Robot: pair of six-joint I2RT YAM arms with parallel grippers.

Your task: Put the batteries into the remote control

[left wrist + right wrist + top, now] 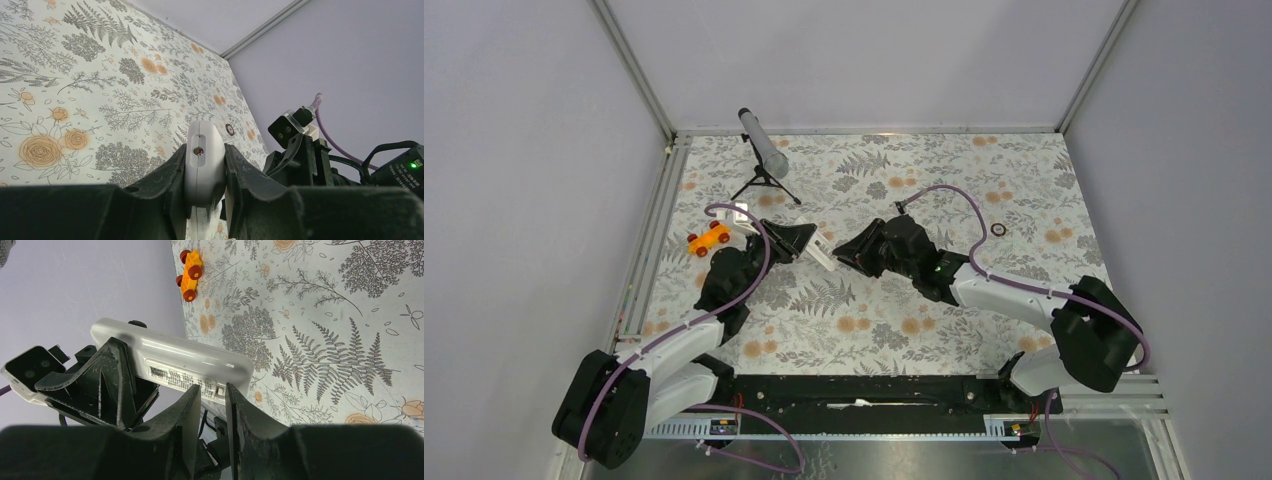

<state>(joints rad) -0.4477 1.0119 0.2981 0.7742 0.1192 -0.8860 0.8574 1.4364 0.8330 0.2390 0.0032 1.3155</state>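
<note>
Clamped in left gripper (205, 156) — remote control (190, 357).

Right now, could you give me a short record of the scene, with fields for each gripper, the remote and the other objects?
left gripper: shut on remote control
right gripper: at the remote's labelled side, narrow gap, grasp unclear
batteries: not visible in any view
other objects: orange toy car, grey tube on tripod, black ring
</note>
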